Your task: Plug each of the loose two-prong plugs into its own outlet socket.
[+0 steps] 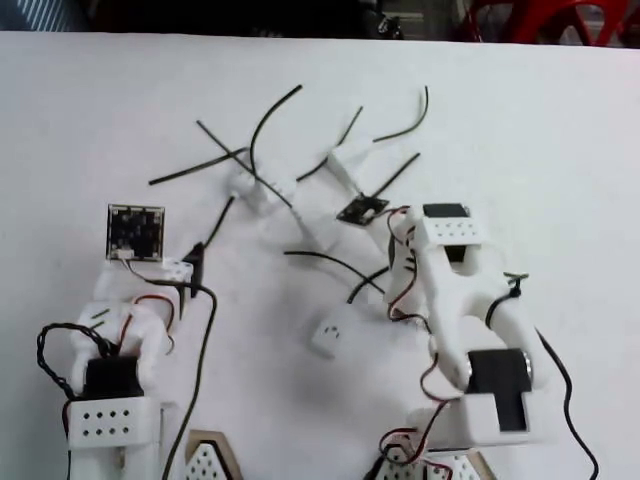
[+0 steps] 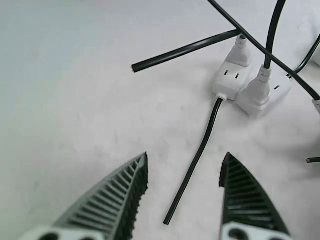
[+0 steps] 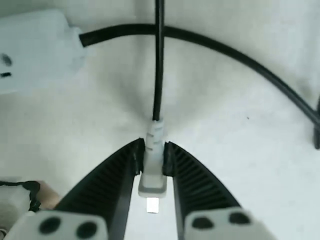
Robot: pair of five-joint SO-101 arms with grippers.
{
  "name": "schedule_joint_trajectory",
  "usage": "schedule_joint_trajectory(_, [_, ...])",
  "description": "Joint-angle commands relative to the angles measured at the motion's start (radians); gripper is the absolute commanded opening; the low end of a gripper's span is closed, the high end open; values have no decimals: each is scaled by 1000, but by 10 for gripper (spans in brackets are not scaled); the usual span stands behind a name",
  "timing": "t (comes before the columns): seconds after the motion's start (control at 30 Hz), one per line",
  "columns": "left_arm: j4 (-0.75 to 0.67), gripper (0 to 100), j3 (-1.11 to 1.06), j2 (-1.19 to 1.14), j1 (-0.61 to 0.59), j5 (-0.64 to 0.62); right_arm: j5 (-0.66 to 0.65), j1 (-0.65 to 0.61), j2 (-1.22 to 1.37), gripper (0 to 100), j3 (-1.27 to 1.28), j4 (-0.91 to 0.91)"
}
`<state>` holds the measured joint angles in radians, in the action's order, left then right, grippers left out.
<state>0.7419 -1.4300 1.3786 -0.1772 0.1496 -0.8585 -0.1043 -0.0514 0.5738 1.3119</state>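
Your right gripper [image 3: 153, 149] is pressed onto a white two-prong plug [image 3: 152, 175]. Its ribbed black fingers [image 3: 192, 175] pinch the moulded body right at their tips. A flat metal prong [image 3: 152, 205] points back toward the wrist, and the plug's round black cord [image 3: 158, 75] runs away over the matte white table [image 3: 225, 130]. A boxy white outlet socket [image 3: 37, 50] lies near that cord, apart from the fingers.

Your left gripper [image 2: 184, 164] stands spread at the near left. Its fingers are wedge-shaped and saw-toothed, one pale grey and one dark. The loose end of a thin black lead [image 2: 200, 150] lies between them, touching neither. That lead runs farther out to a glossy white slotted socket [image 2: 231, 75], well apart from the fingertips. Just beside it, a tapered white seated plug [image 2: 257, 90] sits against a second block [image 2: 281, 86].
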Motion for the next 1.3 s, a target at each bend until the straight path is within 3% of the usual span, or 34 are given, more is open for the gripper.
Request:
schedule_joint_trajectory(0.0, [-26, 238, 3, 15, -1, 9, 49, -5, -214, 18, -57, 110])
schedule_joint_trajectory(0.27, [-26, 238, 3, 15, -1, 9, 345, -197, -561, 19, -49, 165])
schedule_joint_trajectory(0.53, [-28, 240, 3, 15, -1, 3, 756, -504, -688, 19, 37, -70])
schedule_joint_trajectory(0.9, [-104, 240, -18, 15, 1, 0, 813, -762, -826, 19, 288, -512])
schedule_joint_trajectory(1.27, [-97, 240, 17, 16, 111, 0, 809, -783, -835, 19, 476, -719])
